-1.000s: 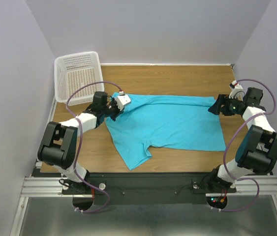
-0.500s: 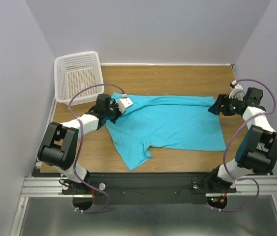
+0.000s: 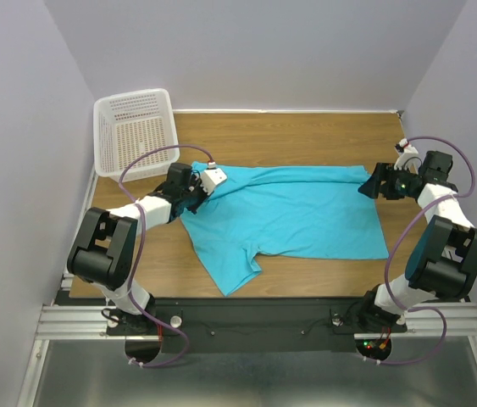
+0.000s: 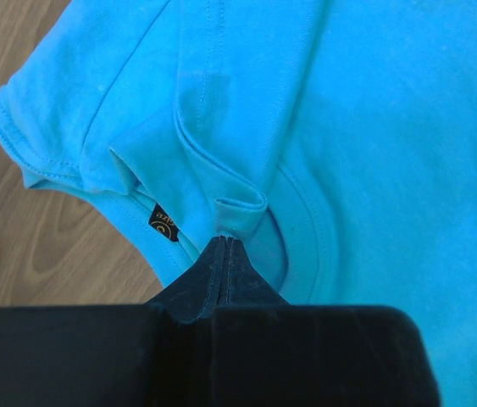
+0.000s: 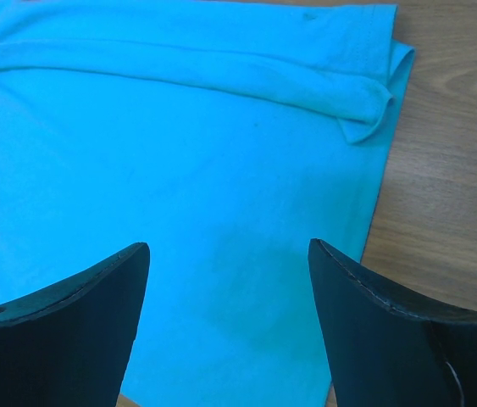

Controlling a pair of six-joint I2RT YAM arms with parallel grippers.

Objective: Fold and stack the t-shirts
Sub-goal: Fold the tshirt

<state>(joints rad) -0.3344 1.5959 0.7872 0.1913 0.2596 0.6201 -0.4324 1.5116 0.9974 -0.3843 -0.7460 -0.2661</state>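
Top external view, far left: a white plastic mesh basket (image 3: 135, 127) sits in the back corner of the brown wooden table (image 3: 306, 136), against the grey wall and apart from the cloth. Just right of it the left arm reaches in low, a purple cable looping over it. The left gripper (image 3: 197, 193) is at the left end of the turquoise short-sleeved cloth t-shirt (image 3: 297, 212), and the arm's wrist covers that end of the cloth. From the left wrist camera its fingers are pressed together on a pinch of folded cloth at the crew neck (image 4: 225, 246), with the small dark neck label (image 4: 163, 222) just to their left and a hemmed sleeve edge beyond.

The t-shirt lies spread across the middle of the table with its neck toward the left. One sleeve (image 3: 231, 271) points toward the near edge, and a long fold runs along the far side.

At the right, the right gripper (image 3: 367, 185) hovers at the t-shirt's far right corner. Its fingers stand wide apart (image 5: 225, 246) with flat cloth (image 5: 179, 153) beneath them and nothing held; the folded corner and bare wood lie just beyond
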